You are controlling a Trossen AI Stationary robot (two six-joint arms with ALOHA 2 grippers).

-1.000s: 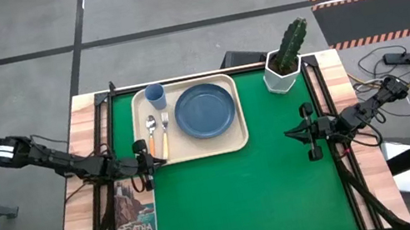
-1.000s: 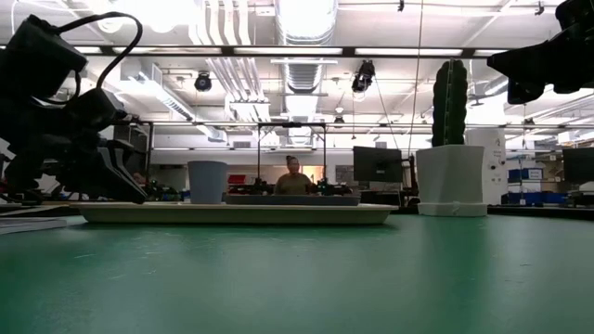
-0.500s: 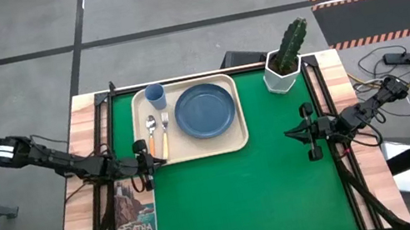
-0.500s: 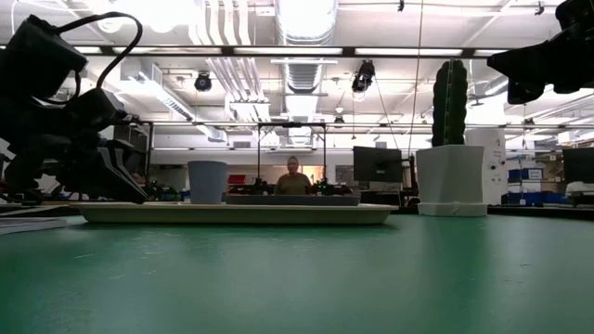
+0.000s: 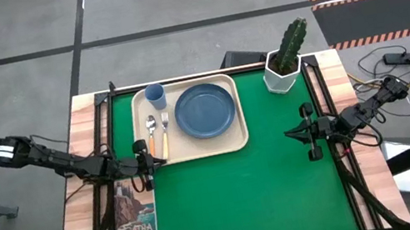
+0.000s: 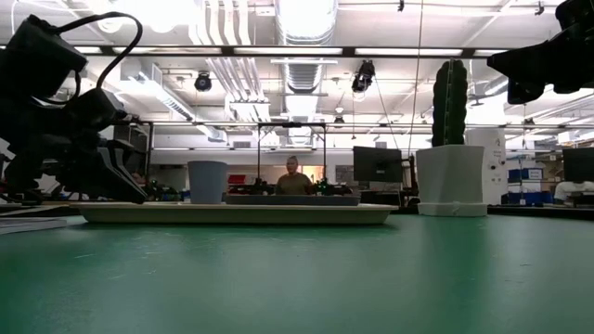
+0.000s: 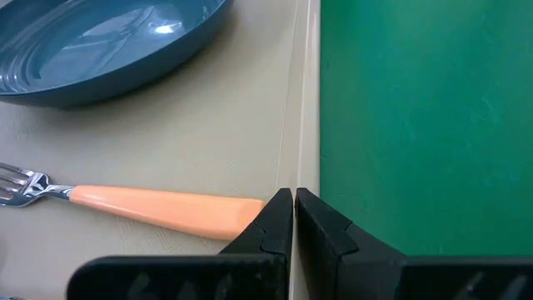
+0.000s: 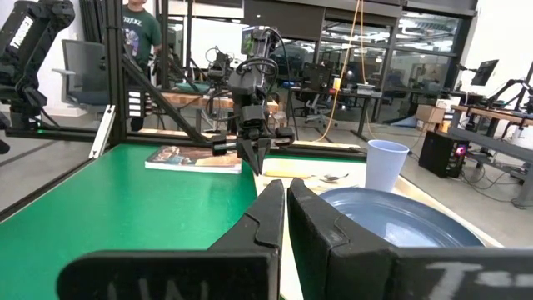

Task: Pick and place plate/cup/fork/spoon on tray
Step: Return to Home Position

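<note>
The cream tray (image 5: 236, 138) lies at the far left of the green mat. On it rest the slate-blue plate (image 5: 205, 111), the light-blue cup (image 5: 155, 96), the spoon (image 5: 152, 129) and the fork (image 5: 165, 132), side by side. My left gripper (image 5: 162, 158) is shut at the tray's near left corner, its tips (image 7: 293, 208) over the near rim beside the fork's handle (image 7: 158, 207). My right gripper (image 5: 288, 133) is shut and empty above the mat's right side; it also shows in the right wrist view (image 8: 283, 196). My left gripper's shut fingertips slant downward, coming from the table's left, right beside the free end of the fork's handle (image 7: 246, 215). The fork lies flat on the tray. The finger hides the handle's very end, so I cannot tell whether they touch.
A white hexagonal pot with a cactus (image 5: 284, 65) stands at the mat's far right corner. A booklet (image 5: 133, 208) lies on the mat's left edge. The green mat (image 5: 237, 202) is bare in front of the tray. A person (image 6: 293, 176) sits in the room behind.
</note>
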